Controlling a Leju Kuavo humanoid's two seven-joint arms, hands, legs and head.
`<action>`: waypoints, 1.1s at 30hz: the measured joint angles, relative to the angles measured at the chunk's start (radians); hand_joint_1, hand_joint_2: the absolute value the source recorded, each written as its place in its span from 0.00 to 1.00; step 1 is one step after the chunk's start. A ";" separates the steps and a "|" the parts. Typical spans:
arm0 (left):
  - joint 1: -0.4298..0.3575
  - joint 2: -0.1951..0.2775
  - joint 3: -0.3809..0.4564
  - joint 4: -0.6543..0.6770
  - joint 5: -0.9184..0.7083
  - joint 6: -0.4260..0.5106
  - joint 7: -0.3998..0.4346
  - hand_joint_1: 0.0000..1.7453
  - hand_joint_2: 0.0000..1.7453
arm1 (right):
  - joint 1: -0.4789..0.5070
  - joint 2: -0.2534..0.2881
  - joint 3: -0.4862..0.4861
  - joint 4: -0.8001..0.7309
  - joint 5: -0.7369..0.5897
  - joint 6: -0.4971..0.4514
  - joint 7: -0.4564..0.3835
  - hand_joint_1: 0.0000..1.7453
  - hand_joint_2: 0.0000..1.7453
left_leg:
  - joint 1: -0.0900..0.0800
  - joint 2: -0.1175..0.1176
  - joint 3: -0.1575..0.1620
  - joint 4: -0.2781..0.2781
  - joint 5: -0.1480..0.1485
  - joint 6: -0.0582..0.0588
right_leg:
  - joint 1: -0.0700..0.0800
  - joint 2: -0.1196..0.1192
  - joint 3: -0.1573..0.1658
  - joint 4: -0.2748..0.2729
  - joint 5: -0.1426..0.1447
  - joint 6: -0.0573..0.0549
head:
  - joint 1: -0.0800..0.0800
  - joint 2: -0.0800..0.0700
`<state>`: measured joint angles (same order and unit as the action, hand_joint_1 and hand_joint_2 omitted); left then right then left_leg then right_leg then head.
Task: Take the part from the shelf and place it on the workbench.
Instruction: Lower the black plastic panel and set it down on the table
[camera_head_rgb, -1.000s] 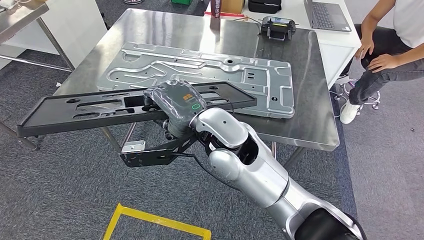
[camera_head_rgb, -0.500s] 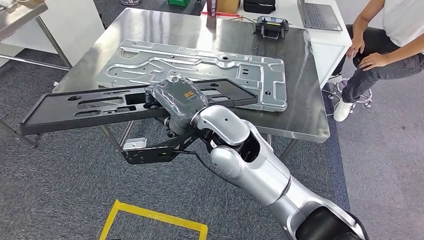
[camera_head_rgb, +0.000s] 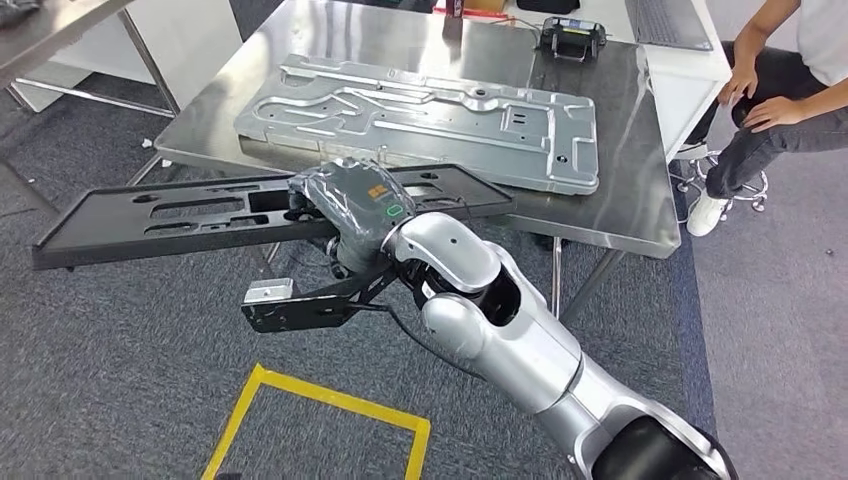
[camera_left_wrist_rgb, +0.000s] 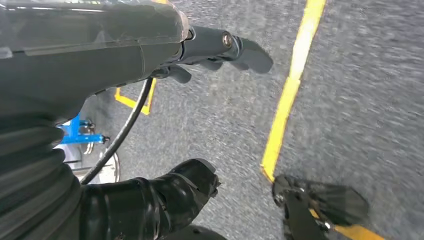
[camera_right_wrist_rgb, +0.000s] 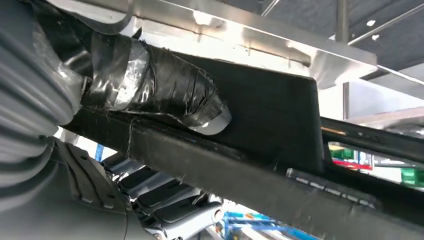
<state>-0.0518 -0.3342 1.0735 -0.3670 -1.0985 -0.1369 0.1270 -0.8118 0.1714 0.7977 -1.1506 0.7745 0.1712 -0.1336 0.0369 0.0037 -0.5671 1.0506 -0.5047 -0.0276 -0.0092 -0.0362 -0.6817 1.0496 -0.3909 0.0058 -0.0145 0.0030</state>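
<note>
Right hand (camera_head_rgb: 350, 205) grips the black part (camera_head_rgb: 150, 215), off the shelf, workbench (camera_head_rgb: 620, 215) at 12 o'clock, placement pending; left hand (camera_left_wrist_rgb: 150, 60) holds nothing, fingers loosely apart.

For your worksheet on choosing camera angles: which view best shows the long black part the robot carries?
Head view: the whole black part shows, held by the right hand. The right wrist view gives a close underside; the left wrist view looks at floor.

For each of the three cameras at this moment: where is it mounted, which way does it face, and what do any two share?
Head view: high on the body, facing forward and down at the right hand gripping the black part before the workbench.
Left wrist view: behind the hanging left hand, facing the carpet and yellow tape.
Right wrist view: behind the right hand, looking up under the black part.
Shared: the head and right wrist views both show the part.
</note>
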 joint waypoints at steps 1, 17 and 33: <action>0.000 0.000 0.000 0.000 0.000 0.000 -0.003 0.00 1.00 | 0.000 -0.002 0.000 0.000 -0.003 0.002 -0.001 1.00 1.00 | -0.001 0.000 -0.005 -0.002 0.006 0.014 | -0.003 0.002 -0.004 0.001 -0.003 0.005 | 0.000 0.000; -0.001 -0.003 0.012 0.000 0.003 0.003 -0.016 0.00 1.00 | -0.015 -0.016 0.000 0.000 -0.012 0.003 -0.002 1.00 1.00 | -0.015 -0.009 -0.072 -0.018 0.084 0.012 | 0.020 0.030 0.146 -0.060 -0.092 -0.046 | -0.001 0.000; -0.003 -0.001 0.018 -0.001 0.012 0.002 -0.021 0.00 1.00 | -0.024 -0.016 0.000 0.004 -0.020 0.002 -0.002 1.00 1.00 | -0.020 -0.004 -0.035 -0.014 0.047 0.024 | 0.022 0.023 0.093 -0.018 -0.082 -0.043 | -0.001 0.000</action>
<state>-0.0544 -0.3348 1.0919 -0.3677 -1.0863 -0.1347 0.1059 -0.8355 0.1549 0.7980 -1.1465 0.7549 0.1733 -0.1361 0.0168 -0.0007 -0.6021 1.0365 -0.4577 -0.0041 0.0130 -0.0131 -0.5889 1.0321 -0.4725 -0.0369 -0.0151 0.0031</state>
